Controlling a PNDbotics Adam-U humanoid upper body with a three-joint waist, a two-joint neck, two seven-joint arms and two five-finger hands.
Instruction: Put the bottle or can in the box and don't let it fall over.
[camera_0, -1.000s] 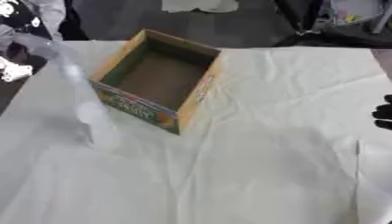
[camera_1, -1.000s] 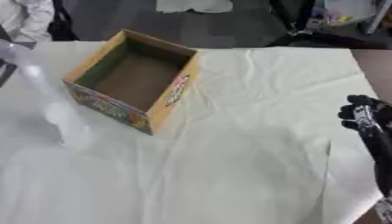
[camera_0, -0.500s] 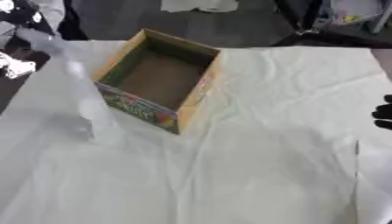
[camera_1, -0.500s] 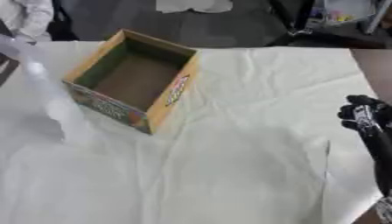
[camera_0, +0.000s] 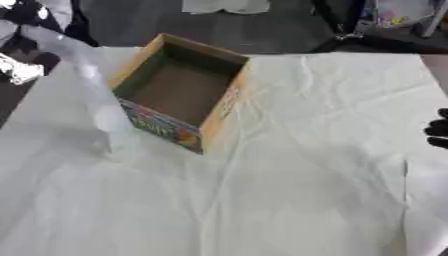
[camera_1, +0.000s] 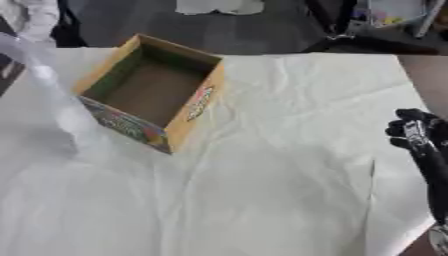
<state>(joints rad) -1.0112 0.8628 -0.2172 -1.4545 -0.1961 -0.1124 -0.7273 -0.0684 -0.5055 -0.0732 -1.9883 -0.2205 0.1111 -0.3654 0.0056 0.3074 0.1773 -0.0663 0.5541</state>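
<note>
An open cardboard box (camera_0: 168, 126) with a colourful printed side stands on the white cloth, left of centre, and its inside is bare. A clear, pale bottle (camera_0: 98, 112) shows as a blurred slanted shape just left of the box. Its lower end is by the box's near left corner and its top points to the upper left. There a black and silver shape, my left hand (camera_0: 22, 52), meets the bottle's top; the hold itself is blurred. My right hand (camera_1: 418, 137) rests open at the right edge, far from both.
A creased white cloth (camera_0: 289, 190) covers the table. A strip of brown table (camera_1: 429, 75) shows at the right. Beyond the far edge lie dark floor, a white heap (camera_0: 223, 5) and other clutter (camera_0: 394, 12).
The bottle's lower end has shifted slightly toward the box and farther from me. The box and my right hand have stayed where they were.
</note>
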